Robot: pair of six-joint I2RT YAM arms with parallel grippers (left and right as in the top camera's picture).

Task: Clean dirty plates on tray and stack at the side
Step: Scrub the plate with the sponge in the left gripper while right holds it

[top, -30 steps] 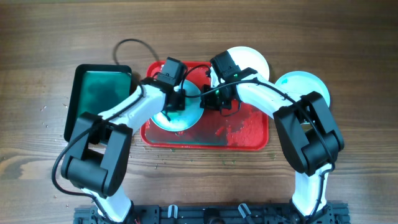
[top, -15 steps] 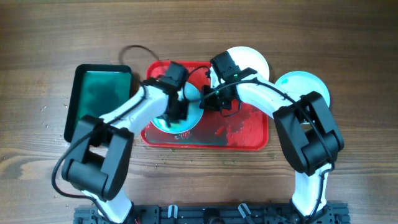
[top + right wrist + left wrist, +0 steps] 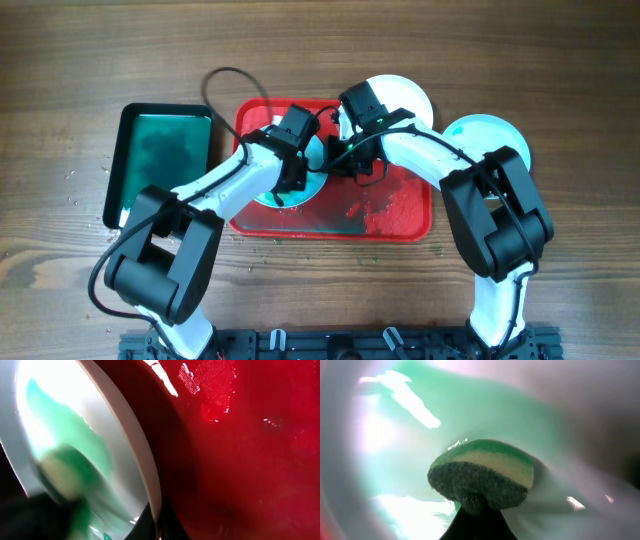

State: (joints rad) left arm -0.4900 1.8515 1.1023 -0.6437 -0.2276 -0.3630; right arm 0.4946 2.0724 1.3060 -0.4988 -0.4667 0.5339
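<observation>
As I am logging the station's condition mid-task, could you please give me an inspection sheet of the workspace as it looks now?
Surface: wooden table; small specks left of and in front of the trays.
Job's things: red tray wet, green-flecked; smeared plate on it; white plate and pale teal plate to its right, side by side, not stacked.
Clutter: dark green tray on the left.
Grippers: left gripper shut on a sponge pressed to the smeared plate; right gripper shut on that plate's rim.
Cables: black cable looped behind the red tray.
Surroundings: nothing seen.
</observation>
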